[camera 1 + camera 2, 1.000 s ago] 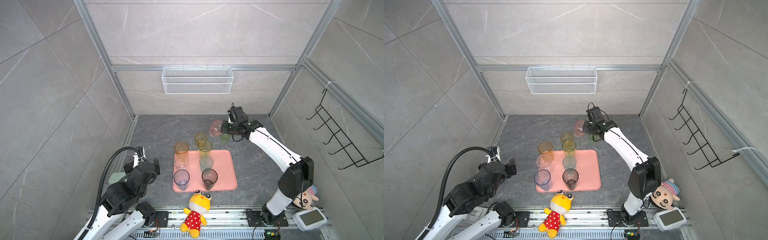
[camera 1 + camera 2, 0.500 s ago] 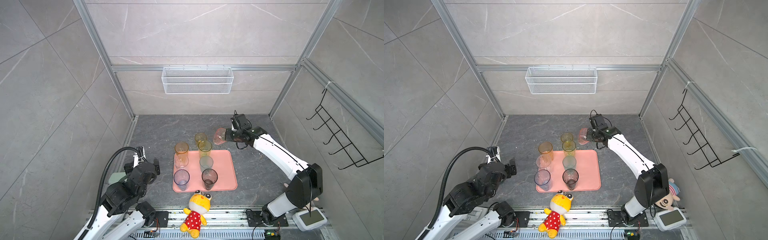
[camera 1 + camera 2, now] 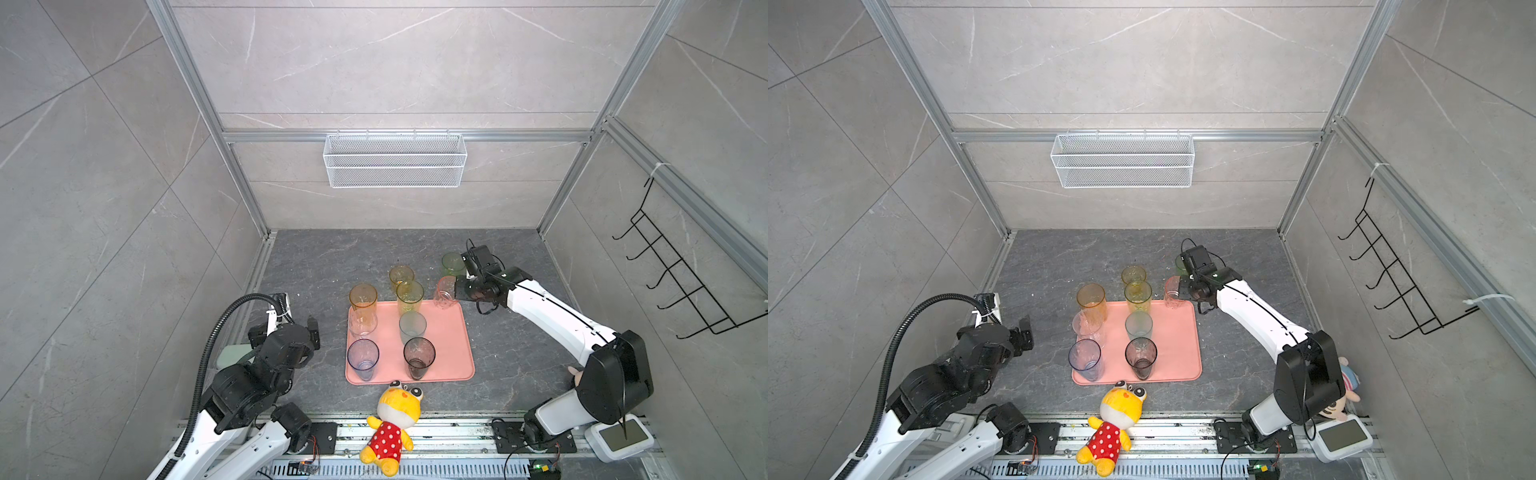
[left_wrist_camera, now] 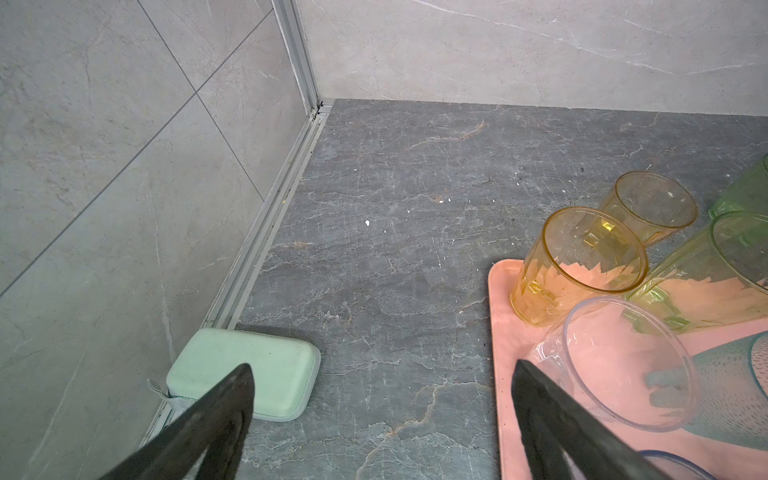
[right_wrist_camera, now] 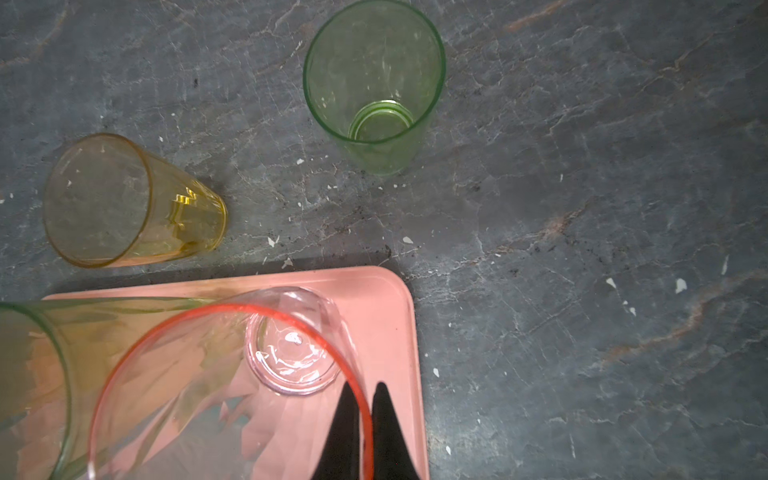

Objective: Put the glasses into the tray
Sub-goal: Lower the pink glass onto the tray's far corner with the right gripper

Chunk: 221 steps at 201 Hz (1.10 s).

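Left gripper [image 4: 382, 365] hung beside the tray [image 3: 449, 345], jaws wide apart, holding nothing. Tray carried 6 glasses [image 3: 419, 353] (2 more stood on the floor [image 3: 332, 257] beyond it). Right gripper [image 5: 365, 401] pinched the pink glass [image 5: 291, 357] by its rim over the tray's far right corner.

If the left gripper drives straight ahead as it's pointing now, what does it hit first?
Probably bare floor: the open left gripper aims between the mint case and the tray, clear of both. Depth is unclear; one finger may clip the tray's rim.
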Tool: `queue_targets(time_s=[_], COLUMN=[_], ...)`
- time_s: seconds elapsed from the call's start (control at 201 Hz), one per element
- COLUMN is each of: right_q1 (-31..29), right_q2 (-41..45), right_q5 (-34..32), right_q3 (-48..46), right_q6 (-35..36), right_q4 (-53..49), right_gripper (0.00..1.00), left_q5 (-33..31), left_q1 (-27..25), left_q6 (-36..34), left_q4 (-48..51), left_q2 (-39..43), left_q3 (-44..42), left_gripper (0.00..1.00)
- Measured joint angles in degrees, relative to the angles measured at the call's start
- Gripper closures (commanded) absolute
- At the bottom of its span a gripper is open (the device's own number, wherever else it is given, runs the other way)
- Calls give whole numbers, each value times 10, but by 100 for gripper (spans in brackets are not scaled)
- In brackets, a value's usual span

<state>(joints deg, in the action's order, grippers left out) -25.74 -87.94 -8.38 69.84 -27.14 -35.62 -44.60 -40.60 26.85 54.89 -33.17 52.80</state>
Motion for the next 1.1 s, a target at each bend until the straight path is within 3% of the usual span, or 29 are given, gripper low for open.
queue_targets(time_s=[1.101], right_q1=[0], right_q2=[-62], right_q5=[-26], right_q3=[-28], right_q6=[2], right_q4=[39], right_gripper=[100], left_q5=[2], left_q1=[0], left_q6=[0], left_q4=[0], left_q2=[-2], left_q3=[0], left_gripper=[4])
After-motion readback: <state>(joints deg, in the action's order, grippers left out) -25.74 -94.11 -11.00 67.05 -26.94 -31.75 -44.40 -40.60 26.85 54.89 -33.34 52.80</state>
